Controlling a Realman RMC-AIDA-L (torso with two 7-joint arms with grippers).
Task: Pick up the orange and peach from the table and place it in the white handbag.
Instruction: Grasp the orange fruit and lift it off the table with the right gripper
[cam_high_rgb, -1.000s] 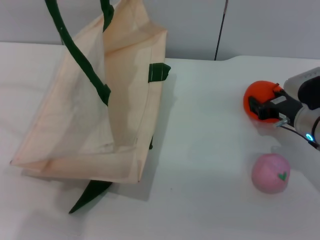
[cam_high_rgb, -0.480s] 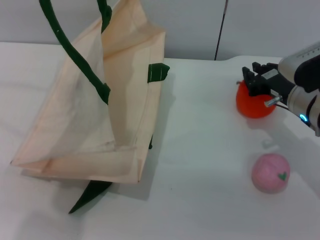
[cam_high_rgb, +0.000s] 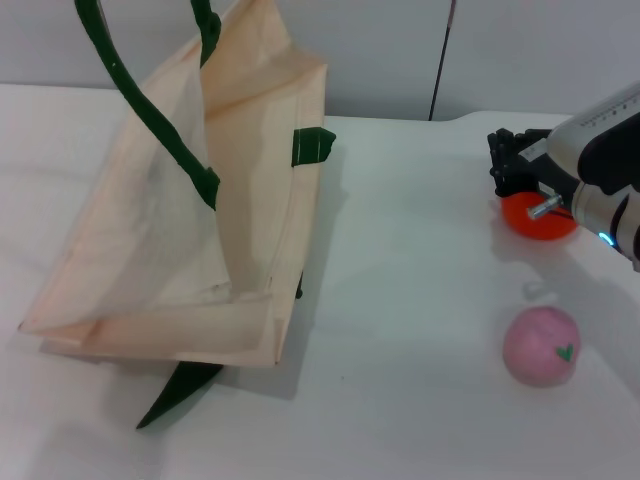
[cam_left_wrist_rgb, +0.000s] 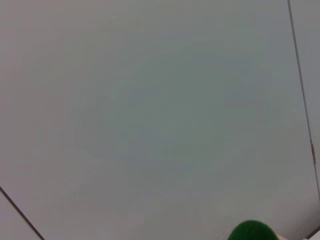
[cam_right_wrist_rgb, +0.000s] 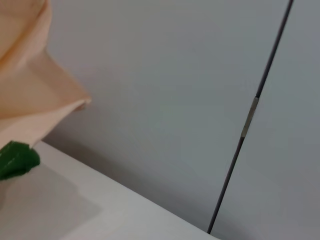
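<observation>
The white handbag (cam_high_rgb: 190, 220) stands open at the left of the table in the head view, its dark green handles (cam_high_rgb: 150, 110) rising out of the top of the picture. A green bit of handle (cam_left_wrist_rgb: 252, 231) shows in the left wrist view; the left gripper itself is not in view. My right gripper (cam_high_rgb: 512, 160) is at the far right, shut above the orange (cam_high_rgb: 540, 220), which shows below its black fingers and is half hidden by them. The pink peach (cam_high_rgb: 541, 346) lies on the table nearer me, apart from the gripper.
The white table (cam_high_rgb: 400, 330) lies between the bag and the fruit. A grey wall with a dark vertical seam (cam_high_rgb: 440, 60) stands behind. The right wrist view shows the bag's top corner (cam_right_wrist_rgb: 30, 100), a green tab (cam_right_wrist_rgb: 17, 159) and the wall.
The right gripper has risen and turned, first to the left, then a little right, so more of the orange is hidden. The bag's handle shifted slightly left. The peach has not moved.
</observation>
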